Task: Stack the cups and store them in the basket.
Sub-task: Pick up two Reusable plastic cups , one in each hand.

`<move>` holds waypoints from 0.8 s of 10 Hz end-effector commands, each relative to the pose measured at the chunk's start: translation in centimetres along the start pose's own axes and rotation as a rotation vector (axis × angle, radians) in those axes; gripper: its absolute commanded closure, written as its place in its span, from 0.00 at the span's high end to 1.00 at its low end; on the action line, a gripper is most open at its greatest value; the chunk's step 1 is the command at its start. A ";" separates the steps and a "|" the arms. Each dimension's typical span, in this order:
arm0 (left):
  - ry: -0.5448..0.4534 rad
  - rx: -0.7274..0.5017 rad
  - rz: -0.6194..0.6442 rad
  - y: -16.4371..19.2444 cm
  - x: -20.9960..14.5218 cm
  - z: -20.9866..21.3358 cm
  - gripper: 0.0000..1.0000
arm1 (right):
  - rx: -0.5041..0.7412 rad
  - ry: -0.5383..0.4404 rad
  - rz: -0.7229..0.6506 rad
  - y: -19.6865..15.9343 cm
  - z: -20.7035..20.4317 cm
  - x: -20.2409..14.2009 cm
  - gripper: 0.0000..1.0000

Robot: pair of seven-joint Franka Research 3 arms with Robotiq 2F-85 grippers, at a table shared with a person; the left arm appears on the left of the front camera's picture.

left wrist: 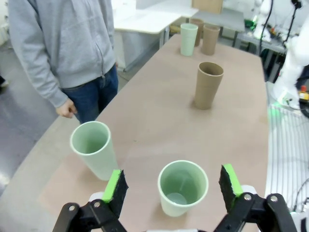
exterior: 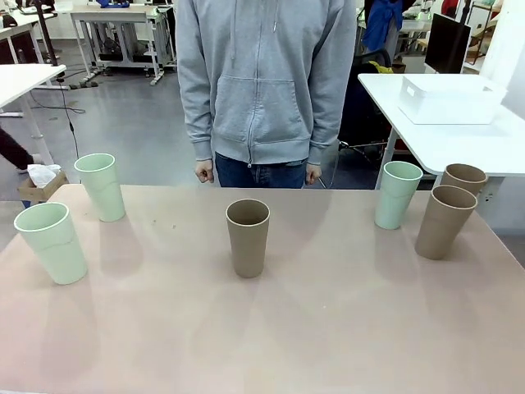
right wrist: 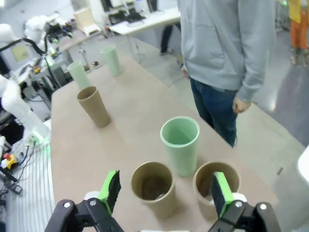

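A: Pale pinkish beige, that tabletop (exterior: 328,328) was, and it carried all six cups (exterior: 248,237), every one upright. Who was beyond it?

B: A person in a grey hoodie (exterior: 264,82) stood at the far edge, arms hanging, hands (exterior: 204,171) loosely curled at the hips.

A: And the basket?

B: The white basket (exterior: 449,98) sat on a separate white table (exterior: 492,144), well ahead of the right end effector and off to its outer side, apart from every cup.

A: What lay before the left end effector (left wrist: 173,184)?

B: Its fingers were spread wide and gripped nothing. The first mint cup (left wrist: 169,205) stood just beyond them, framed between the two green pads (left wrist: 116,186) and touched by neither. The second mint cup (left wrist: 94,150) stood just past the pad on the person's side, close to the first but not touching it. The lone brown cup (left wrist: 207,84) stood farther ahead, by itself in the middle.

A: And the right end effector (right wrist: 165,190)?

B: It was spread wide too, and empty. The first brown cup (right wrist: 153,191) showed between its fingers, clear of both. The second brown cup (right wrist: 212,181) stood just beside that one, its near wall partly hidden behind the pad on the person's side. The third mint cup (right wrist: 180,145) stood just beyond the pair, nearer the person. I couldn't tell whether it touched them.
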State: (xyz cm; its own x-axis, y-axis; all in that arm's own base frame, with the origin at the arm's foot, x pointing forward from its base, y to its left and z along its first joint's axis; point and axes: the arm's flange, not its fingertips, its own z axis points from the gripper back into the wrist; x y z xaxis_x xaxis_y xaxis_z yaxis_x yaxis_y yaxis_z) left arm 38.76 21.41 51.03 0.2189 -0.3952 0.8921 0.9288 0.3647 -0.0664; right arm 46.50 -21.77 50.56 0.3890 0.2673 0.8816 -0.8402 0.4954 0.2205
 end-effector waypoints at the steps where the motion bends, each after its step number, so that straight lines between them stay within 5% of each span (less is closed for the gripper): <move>1: -0.112 -0.056 -0.050 2.8 -2.5 2.2 1.00 | 0.099 -0.068 0.093 -6.1 1.0 -0.5 1.00; 4: -0.241 -0.084 -0.138 4.4 -7.6 3.7 1.00 | 0.172 -0.160 0.153 -12.1 0.5 -3.3 1.00; 8: -0.336 -0.144 -0.246 4.3 -14.0 1.8 1.00 | 0.184 -0.205 0.128 -14.6 -2.6 -10.4 1.00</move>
State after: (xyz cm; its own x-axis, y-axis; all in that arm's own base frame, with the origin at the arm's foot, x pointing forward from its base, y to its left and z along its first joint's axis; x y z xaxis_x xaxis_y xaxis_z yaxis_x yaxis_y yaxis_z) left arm 38.93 29.67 40.07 -0.0740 -0.1631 0.9838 0.9751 0.1950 0.1057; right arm 55.65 -29.81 38.03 0.2388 0.1636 0.9572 -0.9343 0.3072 0.1806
